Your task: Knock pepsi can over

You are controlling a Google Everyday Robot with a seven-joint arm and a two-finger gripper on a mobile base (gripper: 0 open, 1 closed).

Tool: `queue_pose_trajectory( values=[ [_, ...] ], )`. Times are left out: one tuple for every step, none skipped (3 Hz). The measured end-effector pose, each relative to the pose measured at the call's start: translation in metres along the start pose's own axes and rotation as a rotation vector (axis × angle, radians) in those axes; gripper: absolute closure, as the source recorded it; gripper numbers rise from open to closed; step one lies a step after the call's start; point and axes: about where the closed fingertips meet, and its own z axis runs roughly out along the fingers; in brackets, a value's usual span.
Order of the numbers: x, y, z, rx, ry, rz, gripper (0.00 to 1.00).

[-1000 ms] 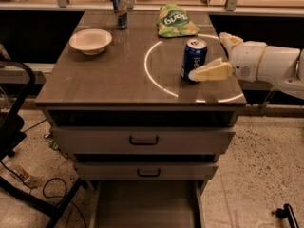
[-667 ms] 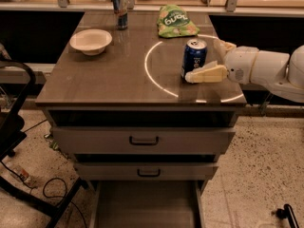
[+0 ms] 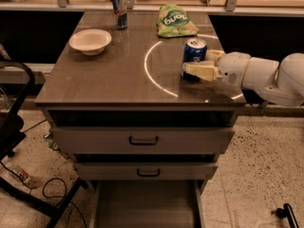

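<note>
The pepsi can [image 3: 194, 52] is dark blue with a silver top and stands upright on the right part of the brown table top [image 3: 114, 75]. My gripper [image 3: 198, 64] reaches in from the right on a white arm. Its cream fingers [image 3: 202, 71] lie across the lower front of the can and beside its right side, touching or nearly touching it.
A white bowl [image 3: 90, 41] sits at the left rear. A slim silver-blue can [image 3: 118, 10] stands at the back. A green chip bag [image 3: 175, 21] lies behind the pepsi can. A bright ring of light [image 3: 152, 77] marks the table top. Drawers [image 3: 142, 139] lie below; a black frame [image 3: 19, 141] stands left.
My gripper has moved left along the table, from just right of the pepsi can to against it. The can still stands upright in the same place.
</note>
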Motion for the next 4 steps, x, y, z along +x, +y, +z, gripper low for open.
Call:
queue_pose_trajectory(
  values=[
    [0.002,0.001,0.004,0.0,-0.031,-0.002,0.72],
    [0.001,0.003,0.007,-0.006,-0.032,-0.003,0.96],
    [-0.001,0.003,0.008,-0.006,-0.018,-0.008,1.0],
    [-0.021,0.003,0.009,0.012,0.134,-0.061,1.0]
  ],
)
